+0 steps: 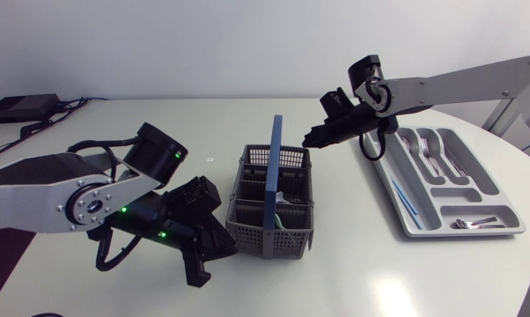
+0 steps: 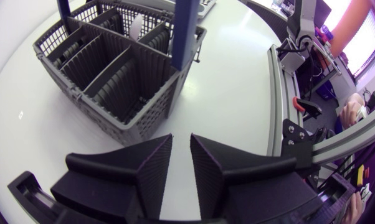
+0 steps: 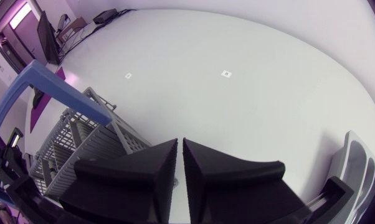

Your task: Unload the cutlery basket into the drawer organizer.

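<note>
Only the head view shows the organizer (image 1: 503,210) whole. It lies at the table's right with forks (image 1: 430,151) and a spoon (image 1: 408,145) in its far compartments, a thin blue piece (image 1: 403,199) in the long side slot and small cutlery (image 1: 470,223) in the near cross slot. The right wrist view catches just its corner (image 3: 357,163).

The basket (image 1: 247,231) stands mid-table with its blue handle (image 1: 275,158) upright. The left wrist view looks into its compartments (image 2: 116,78): a pale piece (image 2: 136,28) stands in a far one, and the near ones show only dark ribbed walls.

The left gripper (image 1: 214,249) sits low at the basket's near left corner, just beside it. In its own view the fingers (image 2: 151,171) stand a narrow gap apart with bare table showing between them.

The right gripper (image 1: 313,138) hangs above the table between basket and organizer, apart from both. Its fingers (image 3: 162,171) are nearly pressed together, a thin slit between them, pinching nothing. The basket (image 3: 81,146) and handle (image 3: 53,90) lie beside it.
</note>
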Robot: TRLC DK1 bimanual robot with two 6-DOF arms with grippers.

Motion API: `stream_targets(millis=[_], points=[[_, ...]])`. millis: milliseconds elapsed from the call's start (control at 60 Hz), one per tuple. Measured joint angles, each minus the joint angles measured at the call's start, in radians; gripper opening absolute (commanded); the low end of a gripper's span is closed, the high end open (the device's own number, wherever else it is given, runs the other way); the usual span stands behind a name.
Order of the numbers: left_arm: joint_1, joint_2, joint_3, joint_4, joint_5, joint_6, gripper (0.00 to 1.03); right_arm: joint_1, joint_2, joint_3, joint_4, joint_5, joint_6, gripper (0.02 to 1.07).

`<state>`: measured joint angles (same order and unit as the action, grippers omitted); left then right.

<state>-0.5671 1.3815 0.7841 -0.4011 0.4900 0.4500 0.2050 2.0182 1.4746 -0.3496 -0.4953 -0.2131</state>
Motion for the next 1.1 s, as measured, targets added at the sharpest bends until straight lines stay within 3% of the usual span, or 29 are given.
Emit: stream_targets(millis=[467, 683, 1100], points=[[0.135, 0.124, 0.003, 0.122, -0.026, 0.0, 0.26, 0.013, -0.143, -0.154, -0.03, -0.017, -0.046, 0.16], [0.221, 0.184, 0.046, 0.131, -0.029, 0.005, 0.26, 0.009, -0.235, -0.263, -0.036, -0.017, -0.061, 0.16], [0.279, 0.313, 0.182, 0.161, -0.062, 0.023, 0.26, 0.009, -0.446, -0.487, -0.055, -0.012, -0.072, 0.16]])
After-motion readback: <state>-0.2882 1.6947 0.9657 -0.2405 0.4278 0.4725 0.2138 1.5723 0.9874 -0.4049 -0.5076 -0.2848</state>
